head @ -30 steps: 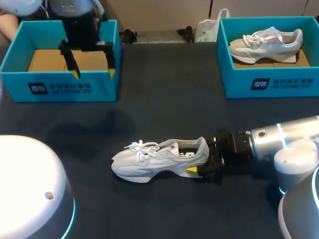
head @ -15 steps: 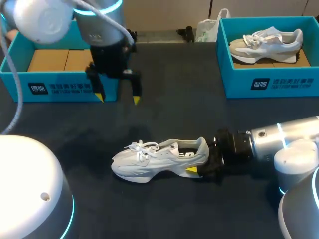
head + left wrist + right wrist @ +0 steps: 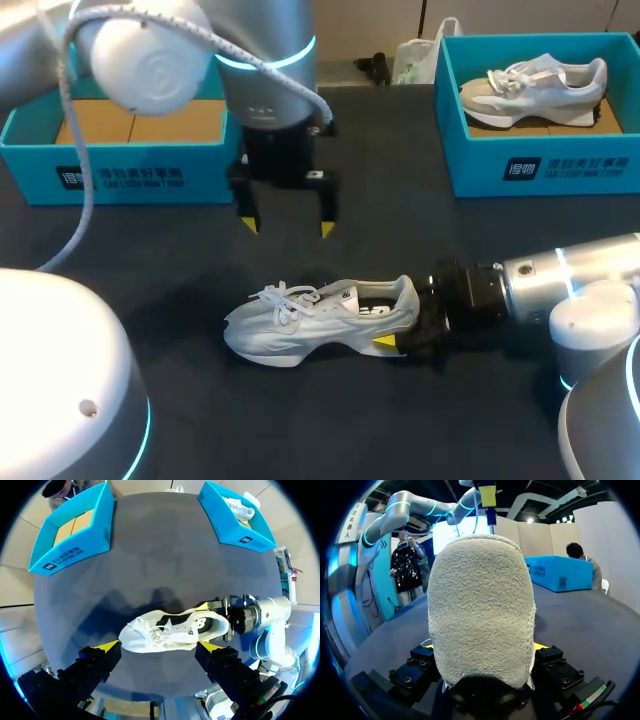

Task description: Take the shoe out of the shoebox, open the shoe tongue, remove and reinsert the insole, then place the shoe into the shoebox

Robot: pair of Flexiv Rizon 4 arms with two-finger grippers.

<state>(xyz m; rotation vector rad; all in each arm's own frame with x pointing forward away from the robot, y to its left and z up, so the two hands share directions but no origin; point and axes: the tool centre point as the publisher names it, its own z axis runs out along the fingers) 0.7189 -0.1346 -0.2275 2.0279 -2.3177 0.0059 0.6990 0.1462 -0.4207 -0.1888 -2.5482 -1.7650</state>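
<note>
Shoe [image 3: 320, 318] is stood on its sole mid-table [image 3: 400, 230], heel clamped between the right gripper's [image 3: 400, 328] fingers, presumably as an anchor, while the left gripper [image 3: 286, 222] is held wide open and empty above it, likely for the tongue.

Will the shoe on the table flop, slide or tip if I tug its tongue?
Likely floppy up top: the shoe has a soft-looking upper and loose laces. Sliding or tipping seems unlikely, since the right gripper is shut on its heel and its sole sits flat.
</note>
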